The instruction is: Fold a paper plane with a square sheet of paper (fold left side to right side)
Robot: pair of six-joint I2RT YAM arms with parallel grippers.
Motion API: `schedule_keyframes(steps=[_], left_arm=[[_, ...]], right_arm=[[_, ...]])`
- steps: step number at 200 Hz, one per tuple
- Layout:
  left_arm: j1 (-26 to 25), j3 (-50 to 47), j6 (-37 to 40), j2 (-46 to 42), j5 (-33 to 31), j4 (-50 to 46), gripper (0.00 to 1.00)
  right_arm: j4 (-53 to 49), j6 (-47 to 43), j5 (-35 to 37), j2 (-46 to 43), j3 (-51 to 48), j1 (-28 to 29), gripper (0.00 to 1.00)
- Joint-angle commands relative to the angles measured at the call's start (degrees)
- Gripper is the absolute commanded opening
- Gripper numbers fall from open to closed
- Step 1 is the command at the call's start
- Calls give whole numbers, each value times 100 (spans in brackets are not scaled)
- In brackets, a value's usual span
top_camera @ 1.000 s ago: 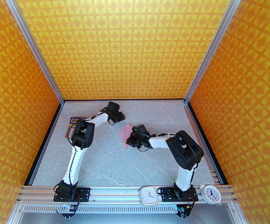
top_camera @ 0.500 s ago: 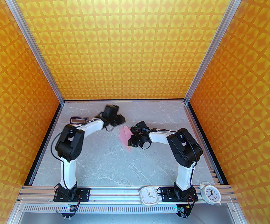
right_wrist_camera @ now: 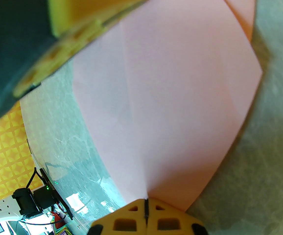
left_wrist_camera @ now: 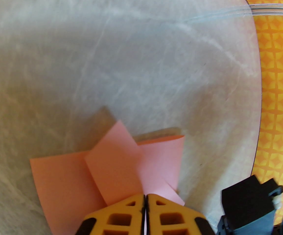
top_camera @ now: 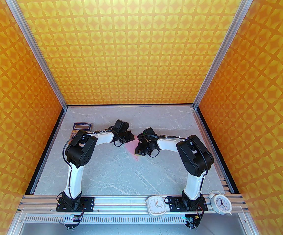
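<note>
Paper: the square sheet of paper [top_camera: 132,149], pale pink and partly folded, is sitting mid-bench between the tips of the two arms, which are covering much of it in the top view.
Left side: the left jaws are closed and pinching the sheet. In the left wrist view the left fingertips [left_wrist_camera: 173,214] are pressing flat together, with pink paper running into the seam between them.
Flaps: a raised flap [left_wrist_camera: 114,160] is standing up just ahead of those tips and casting a shadow on the bench. A flatter panel [left_wrist_camera: 63,180] is lying to its left.
Right side: the right jaws are closed and gripping the sheet's near end. In the right wrist view a crease is running straight into the seam between the right fingertips [right_wrist_camera: 173,219], and the paper is spreading to either side.
Bench [top_camera: 112,170]: grey and marble-patterned, it is carrying the sheet and a calculator [top_camera: 82,126].
Calculator: it is lying at the far left, partly hiding behind the left arm [top_camera: 76,153].
Clocks: a square white clock [top_camera: 156,205] and a round alarm clock [top_camera: 220,204] are sitting on the near rail [top_camera: 122,201], on either side of the right arm's base.
</note>
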Motion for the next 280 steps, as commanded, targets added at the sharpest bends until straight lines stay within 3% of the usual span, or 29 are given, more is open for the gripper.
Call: schedule_keyframes(steps=[1,61,110,280], left_arm=[[-71,-106,40,129,-227,-119,8],[-105,-171,-3,162,-345,-118,8],[-110,158,-113,440,-582,-705,6],[-107,349,-100,570,-742,-879,4]], right_arm=[[-333,291,212,-88,-174,-1,0],[557,1317,-106,-199,-437,3,0],[329,1005,-88,-307,-801,58,0],[120,554,-148,-876,-1834,289,0]])
